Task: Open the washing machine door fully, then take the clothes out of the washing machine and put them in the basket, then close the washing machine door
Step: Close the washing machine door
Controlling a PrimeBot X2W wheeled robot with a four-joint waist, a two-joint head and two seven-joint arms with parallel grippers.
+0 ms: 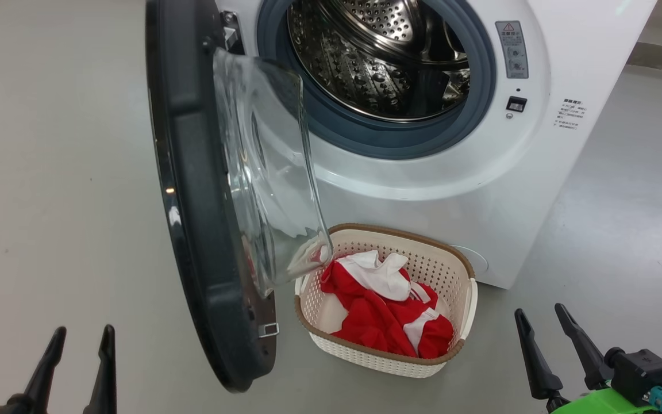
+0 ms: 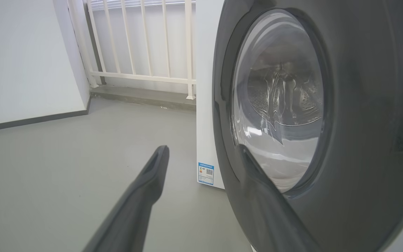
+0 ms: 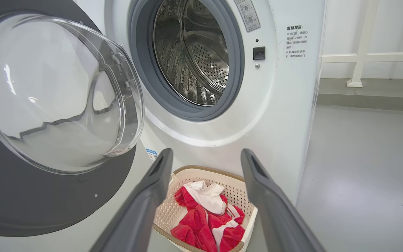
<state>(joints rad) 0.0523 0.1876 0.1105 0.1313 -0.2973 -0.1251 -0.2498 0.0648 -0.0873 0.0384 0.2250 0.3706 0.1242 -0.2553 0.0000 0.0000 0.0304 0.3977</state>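
Washing machine door (image 1: 193, 201) is what I judge needs handling next. It stands swung wide on its hinge at the left of the washing machine (image 1: 451, 172), nearly edge-on to my head camera.

At the far left, my left gripper (image 1: 84, 332) hangs low, its 2 fingers spread and holding nothing. Its wrist camera puts it near the door's glossy outer face, though I cannot tell whether a finger touches it.

I expect the door to be rigid and fairly heavy, moving only along its hinge arc. The black rim looks slick and too broad to pinch, so I would push flat on that outer rim, far from the hinge, and keep off the glass window (image 1: 268, 172). The small metal catch (image 1: 268, 329) on the inner edge probably needs a firm last press to click home.

The drum (image 1: 377, 57) looks empty as far as I can see into it. Below it, the basket (image 1: 446, 270) sits on the floor against the machine's front, with the clothes (image 1: 377, 316) heaped inside, soft, light and red with white panels. The window's lower edge overlaps the basket's near corner in my head view, and I cannot tell whether the swing clears it.

At the right, my right gripper (image 1: 538, 313) is low, with its fingers apart and empty.
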